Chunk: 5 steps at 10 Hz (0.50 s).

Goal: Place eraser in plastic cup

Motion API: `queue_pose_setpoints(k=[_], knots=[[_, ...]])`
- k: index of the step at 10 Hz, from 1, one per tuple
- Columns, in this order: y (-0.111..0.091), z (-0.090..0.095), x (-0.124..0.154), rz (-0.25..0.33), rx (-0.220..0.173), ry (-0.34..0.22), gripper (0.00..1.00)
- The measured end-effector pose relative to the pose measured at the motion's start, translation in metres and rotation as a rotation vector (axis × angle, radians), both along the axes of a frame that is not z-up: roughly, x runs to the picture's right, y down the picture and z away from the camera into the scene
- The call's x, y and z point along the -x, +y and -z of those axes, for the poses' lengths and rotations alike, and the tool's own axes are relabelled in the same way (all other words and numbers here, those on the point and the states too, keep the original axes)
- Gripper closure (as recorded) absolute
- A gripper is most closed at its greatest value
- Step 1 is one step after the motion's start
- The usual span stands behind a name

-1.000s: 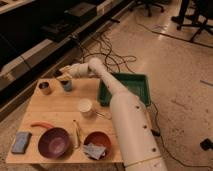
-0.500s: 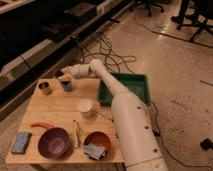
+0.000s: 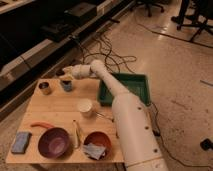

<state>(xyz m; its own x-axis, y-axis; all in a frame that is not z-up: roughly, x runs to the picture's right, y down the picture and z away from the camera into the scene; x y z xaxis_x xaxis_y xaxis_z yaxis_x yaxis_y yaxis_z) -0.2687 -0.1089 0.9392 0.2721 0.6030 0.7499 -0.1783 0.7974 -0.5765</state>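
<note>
While your end effector (image 3: 66,73) hangs right over the plastic cup (image 3: 66,84) at the far edge of the surface (image 3: 55,107), near the brassy tin (image 3: 45,88), you look to be at the drop-off step. I can't spot the eraser anywhere, and the end effector is open. Next you'd want it moved away from the cup.

Claw (image 3: 66,73) above the plastic cup (image 3: 66,84), fingertips indistinct; eraser too small to discern.
</note>
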Motion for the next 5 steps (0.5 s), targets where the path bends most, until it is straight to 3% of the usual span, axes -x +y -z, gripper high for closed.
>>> queue_pose_setpoints(k=[2, 5], knots=[[-0.0009, 0.0011, 0.0002, -0.008, 0.009, -0.021, 0.2], [-0.0031, -0.0005, 0.0011, -0.018, 0.091, -0.057, 0.2]])
